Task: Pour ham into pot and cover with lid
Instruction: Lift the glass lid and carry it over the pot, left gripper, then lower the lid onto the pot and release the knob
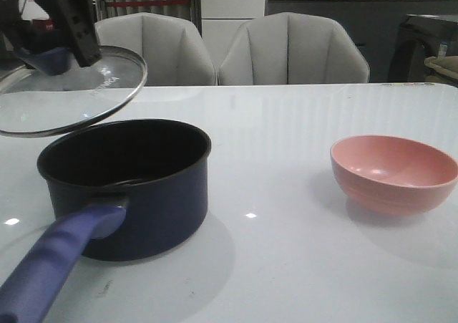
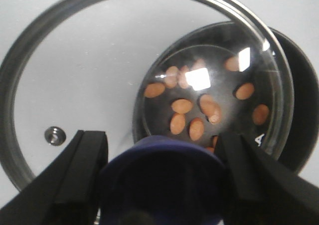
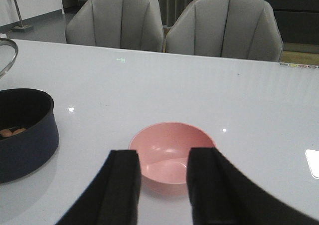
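The navy pot [image 1: 129, 187] with its purple-blue handle [image 1: 54, 262] stands at the front left of the table. Several orange-pink ham pieces [image 2: 182, 106] lie on its black floor, seen through the glass; two show in the right wrist view [image 3: 12, 132]. My left gripper [image 1: 68, 33] is shut on the blue knob [image 2: 162, 180] of the glass lid [image 1: 68, 94]. It holds the lid tilted in the air, above and left of the pot, partly over its rim. My right gripper [image 3: 163, 185] is open and empty, back from the empty pink bowl [image 3: 172, 151].
The pink bowl [image 1: 393, 172] sits at the right of the white table [image 1: 286, 258]. Two grey chairs [image 1: 293, 51] stand behind the far edge. A dark object [image 1: 422, 47] is at the far right.
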